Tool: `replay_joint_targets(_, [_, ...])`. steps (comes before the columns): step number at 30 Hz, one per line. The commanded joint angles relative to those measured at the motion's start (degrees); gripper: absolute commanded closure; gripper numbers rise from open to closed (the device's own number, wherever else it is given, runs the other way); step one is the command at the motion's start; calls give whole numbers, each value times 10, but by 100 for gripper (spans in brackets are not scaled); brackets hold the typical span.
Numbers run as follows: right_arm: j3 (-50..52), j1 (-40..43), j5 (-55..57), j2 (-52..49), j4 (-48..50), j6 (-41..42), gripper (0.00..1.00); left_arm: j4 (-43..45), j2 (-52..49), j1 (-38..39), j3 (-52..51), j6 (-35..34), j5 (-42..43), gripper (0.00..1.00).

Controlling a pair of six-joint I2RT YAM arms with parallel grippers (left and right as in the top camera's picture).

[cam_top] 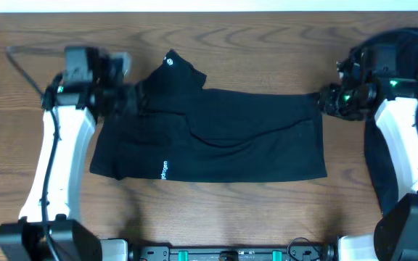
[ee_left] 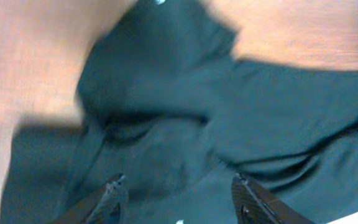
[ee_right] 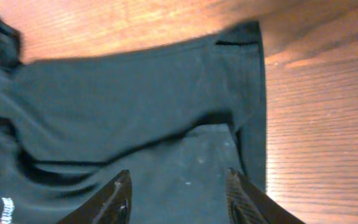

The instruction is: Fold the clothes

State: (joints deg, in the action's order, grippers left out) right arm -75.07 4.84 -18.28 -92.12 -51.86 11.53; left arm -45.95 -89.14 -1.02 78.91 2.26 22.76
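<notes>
The clothes (cam_top: 223, 134) are some dark cloth at the table's right edge and one black garment lying mostly flat across the middle of the table. A folded flap with a small round white logo (cam_top: 170, 61) sticks up at its far left, and white lettering (cam_top: 164, 170) runs near the front edge. My left gripper (cam_top: 133, 98) hovers over the garment's far left edge. In the left wrist view that gripper (ee_left: 178, 185) is open, with only rumpled black fabric (ee_left: 166, 112) below the jaws. My right gripper (cam_top: 322, 100) is at the far right corner. In the right wrist view it (ee_right: 178, 179) stands open over the cloth (ee_right: 135, 106), holding nothing.
The wooden table (cam_top: 267, 217) shows bare around the garment, and in the right wrist view (ee_right: 316, 124) to the cloth's right. A thin cable (cam_top: 20, 65) loops at the far left. The arm bases (cam_top: 42, 239) stand at the front corners.
</notes>
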Motion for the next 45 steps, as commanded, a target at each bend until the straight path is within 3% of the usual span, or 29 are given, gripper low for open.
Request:
replay_joint_targets(1, [-23, 9, -47, 1, -17, 18, 52, -2, -92, 27, 87, 39, 1, 41])
replay_joint_targets(10, [-26, 8, -52, 1, -48, -10, 41, 58, -322, 36, 265, 70, -15, 39])
replay_joint_targets(15, [-26, 8, -51, 1, -49, -9, 41, 147, -394, 36, 268, 72, -44, 30])
replay_joint_targets(27, [-25, 8, -40, 1, -52, -9, 44, 227, -485, 40, 268, 71, -42, 30])
replay_joint_targets(29, [-25, 8, -27, 1, -47, 4, 44, 226, -490, 42, 268, 72, -42, 39])
replay_joint_targets(32, [-25, 8, -25, -2, -30, 22, 48, 215, -491, 44, 267, 71, -42, 65])
replay_joint_targets(33, [-25, 8, -23, -4, -21, 22, 49, 207, -489, 45, 267, 71, -42, 77])
replay_joint_targets(35, [-25, 8, -10, -15, -3, 30, 50, 192, -486, 45, 268, 72, -42, 91])
replay_joint_targets(39, [-25, 11, 9, -60, 50, 33, 53, 153, -467, 43, 268, 72, -43, 94])
replay_joint_targets(45, [-25, 26, 9, -156, 124, 49, 64, 101, -402, 39, 268, 72, -45, 94])
